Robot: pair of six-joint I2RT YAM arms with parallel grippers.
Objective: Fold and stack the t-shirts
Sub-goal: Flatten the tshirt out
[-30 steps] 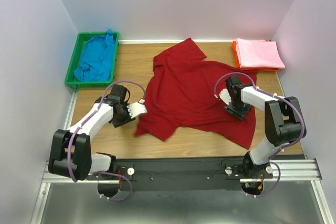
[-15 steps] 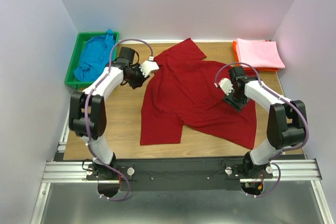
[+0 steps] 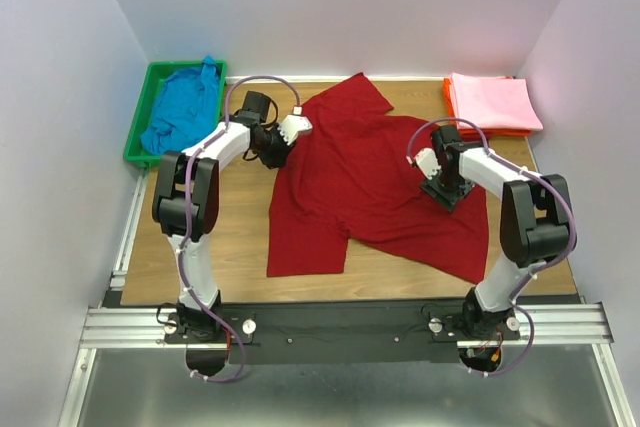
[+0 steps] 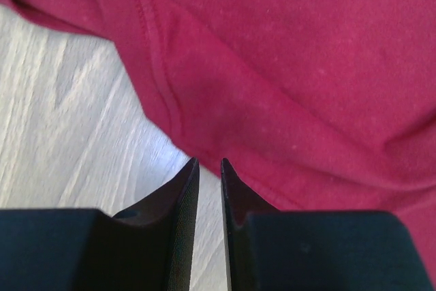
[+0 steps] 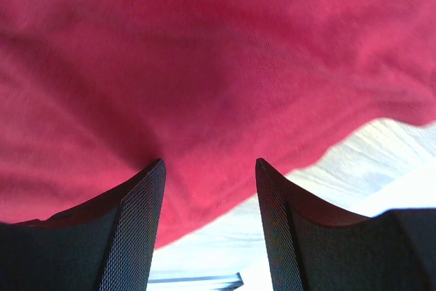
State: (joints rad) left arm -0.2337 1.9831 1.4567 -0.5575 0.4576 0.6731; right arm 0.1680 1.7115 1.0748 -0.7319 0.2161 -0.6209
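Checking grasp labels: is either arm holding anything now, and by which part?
Nothing is held. Left fingers stand nearly together, gap bare, at the edge of the dark red t-shirt; right fingers spread wide over its cloth, not pinching it.

Table (image 3: 235, 237) lies open left of red t-shirt (image 3: 370, 177).

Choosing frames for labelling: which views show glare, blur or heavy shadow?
Top view: sharp, evenly lit, soft shadows only. Left wrist: dark red t-shirt crisp, its seam stitching clear; table pale with glare. Right wrist: table blown out at lower right.
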